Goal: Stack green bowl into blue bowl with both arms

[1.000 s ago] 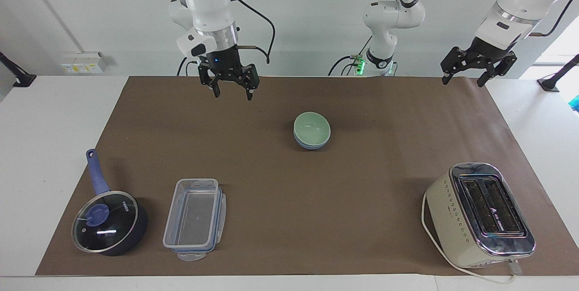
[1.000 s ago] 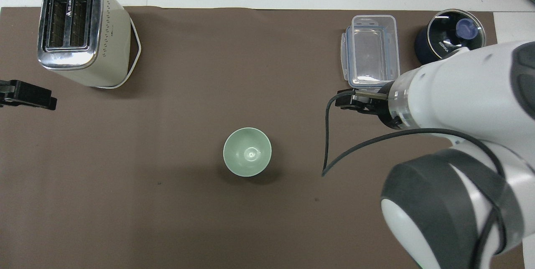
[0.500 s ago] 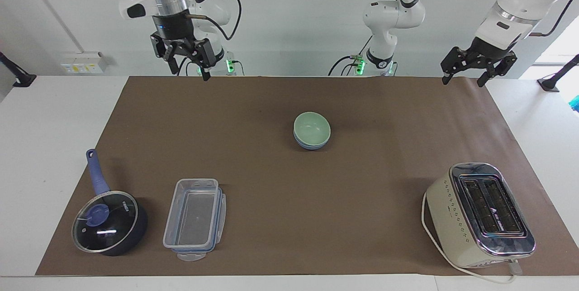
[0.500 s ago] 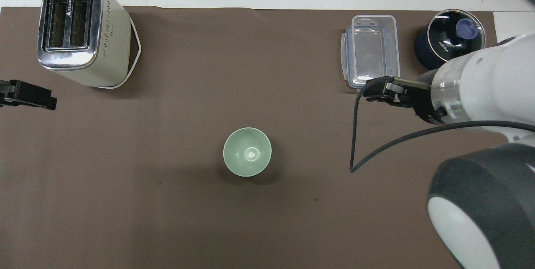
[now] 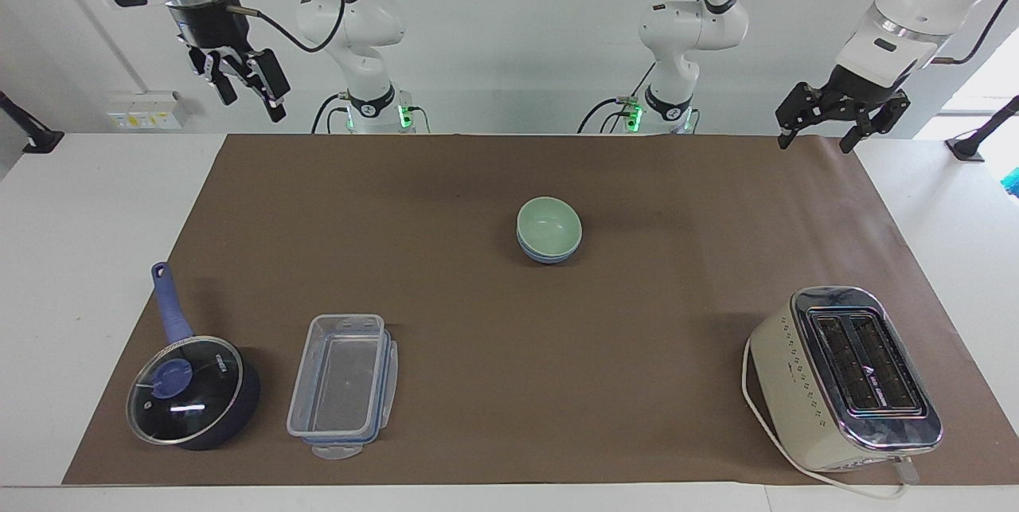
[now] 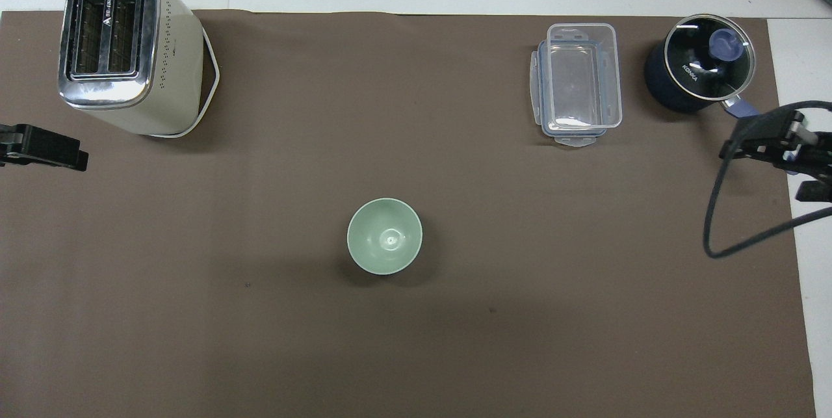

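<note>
The green bowl (image 5: pixel 548 224) sits nested inside the blue bowl (image 5: pixel 546 256) near the middle of the brown mat; only a thin blue band shows under the green rim. In the overhead view the green bowl (image 6: pixel 385 236) covers the blue one completely. My right gripper (image 5: pixel 251 102) hangs open and empty, raised high over the table corner at the right arm's end. My left gripper (image 5: pixel 814 144) waits open and empty over the mat's corner at the left arm's end. Neither gripper is close to the bowls.
A cream toaster (image 5: pixel 848 373) stands at the left arm's end, farther from the robots than the bowls. A clear plastic container (image 5: pixel 342 384) and a lidded dark blue saucepan (image 5: pixel 191 392) sit at the right arm's end. The brown mat (image 5: pixel 478 384) covers most of the table.
The right arm has swung up and away from over the mat toward its own end of the table. The left arm and the bowls have not moved.
</note>
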Motion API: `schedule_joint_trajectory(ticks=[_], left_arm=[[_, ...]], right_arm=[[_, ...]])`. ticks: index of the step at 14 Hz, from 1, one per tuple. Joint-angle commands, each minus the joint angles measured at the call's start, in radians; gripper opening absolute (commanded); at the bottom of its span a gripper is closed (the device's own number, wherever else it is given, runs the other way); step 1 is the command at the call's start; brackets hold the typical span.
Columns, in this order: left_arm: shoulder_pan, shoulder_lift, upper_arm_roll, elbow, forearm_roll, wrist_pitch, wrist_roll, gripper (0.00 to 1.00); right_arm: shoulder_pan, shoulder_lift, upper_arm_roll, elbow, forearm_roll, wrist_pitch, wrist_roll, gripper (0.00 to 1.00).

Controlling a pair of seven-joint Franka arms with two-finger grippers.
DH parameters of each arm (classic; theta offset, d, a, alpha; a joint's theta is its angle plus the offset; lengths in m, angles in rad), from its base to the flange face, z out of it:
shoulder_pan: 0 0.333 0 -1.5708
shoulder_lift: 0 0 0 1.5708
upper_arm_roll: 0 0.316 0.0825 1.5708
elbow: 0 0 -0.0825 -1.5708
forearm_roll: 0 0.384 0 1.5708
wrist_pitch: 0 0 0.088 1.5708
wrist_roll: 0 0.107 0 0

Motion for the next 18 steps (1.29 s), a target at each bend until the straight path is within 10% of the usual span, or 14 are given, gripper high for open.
schedule_joint_trajectory(ticks=[1,18], left_arm=[[0.014,-0.02,-0.009,-0.024,0.01,0.008,0.017,1.0],[0.014,-0.02,-0.009,-0.024,0.01,0.005,0.014,1.0]], right_arm=[[-0.001,-0.035,-0.014,-0.056,-0.009,-0.033,-0.223,1.0],[0.014,0.027,0.001,-0.016,-0.053,-0.027,-0.245,1.0]])
